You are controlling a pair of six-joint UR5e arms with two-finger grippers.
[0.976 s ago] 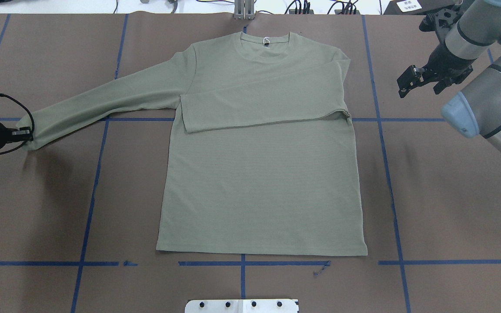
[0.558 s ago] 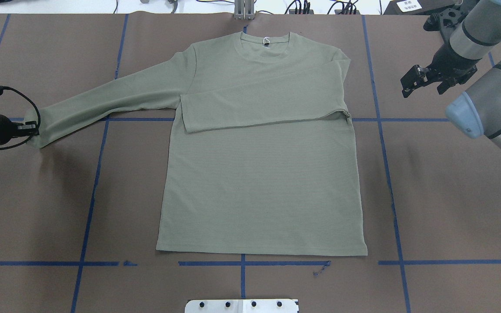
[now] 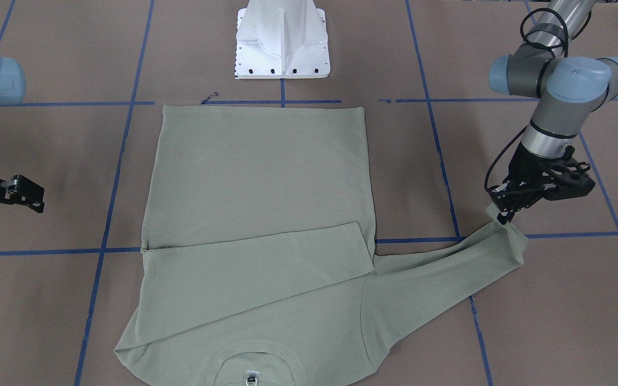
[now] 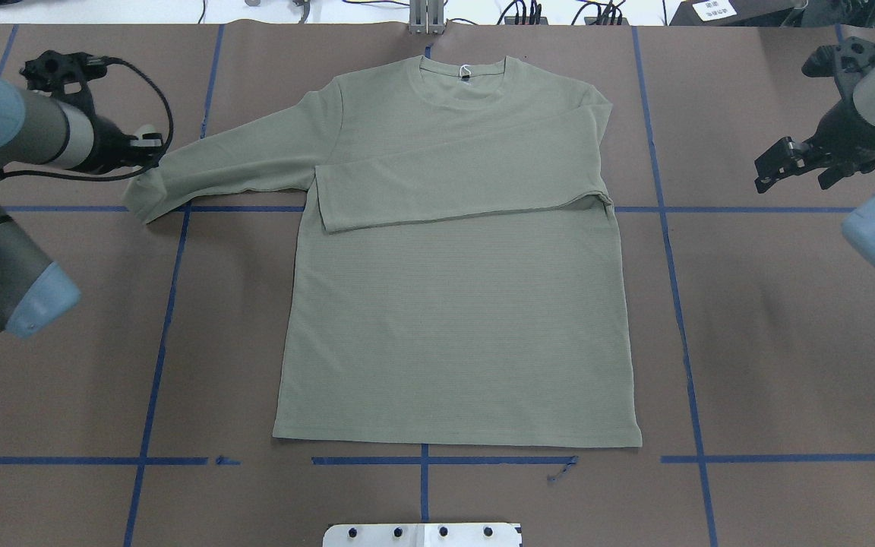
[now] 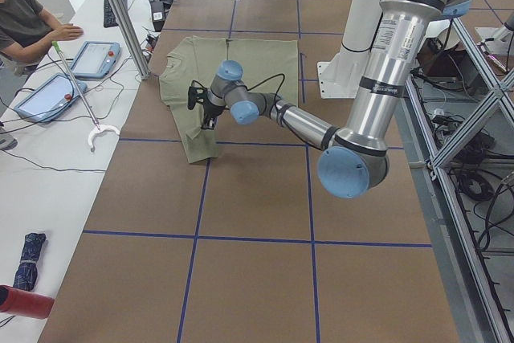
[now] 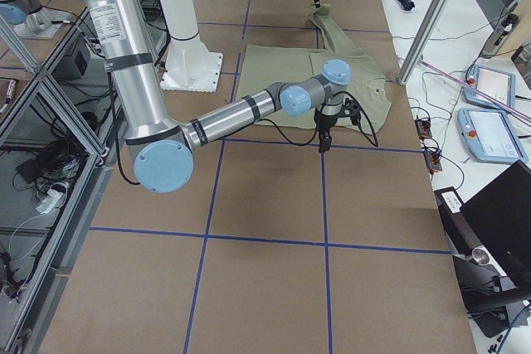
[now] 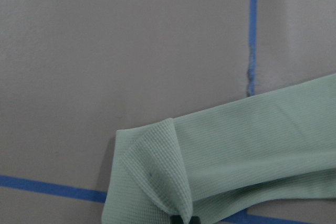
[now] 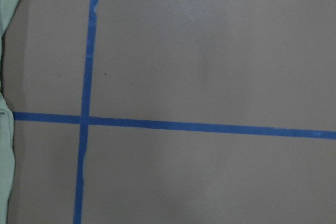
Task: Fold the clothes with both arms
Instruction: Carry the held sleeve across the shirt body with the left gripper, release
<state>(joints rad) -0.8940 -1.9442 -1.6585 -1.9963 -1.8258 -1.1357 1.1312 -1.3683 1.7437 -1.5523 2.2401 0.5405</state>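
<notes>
The pale sage-green shirt [image 4: 453, 304] lies flat on the brown table, neck at the far side with a white hang tag [image 4: 464, 72]. One sleeve is folded across the chest [image 4: 460, 182]. The other sleeve [image 4: 232, 171] stretches out toward the left arm. My left gripper [image 4: 150, 161] is shut on that sleeve's cuff and holds it well above the table; it also shows in the front view [image 3: 502, 215]. The left wrist view shows the pinched, curled cuff [image 7: 157, 177]. My right gripper [image 4: 791, 176] is open and empty, off the shirt's side, over bare table.
The white pedestal base [image 3: 282, 43] stands at the near edge by the shirt's hem. Blue tape lines [image 4: 172, 304] grid the table. A metal post [image 4: 426, 19] stands beyond the collar. An operator [image 5: 24, 22] sits by tablets at the far side.
My left gripper has carried the sleeve cuff inward toward the shirt body and toward the far side, so the sleeve is shorter and bunched. My right arm has drawn back, further from the shirt.
</notes>
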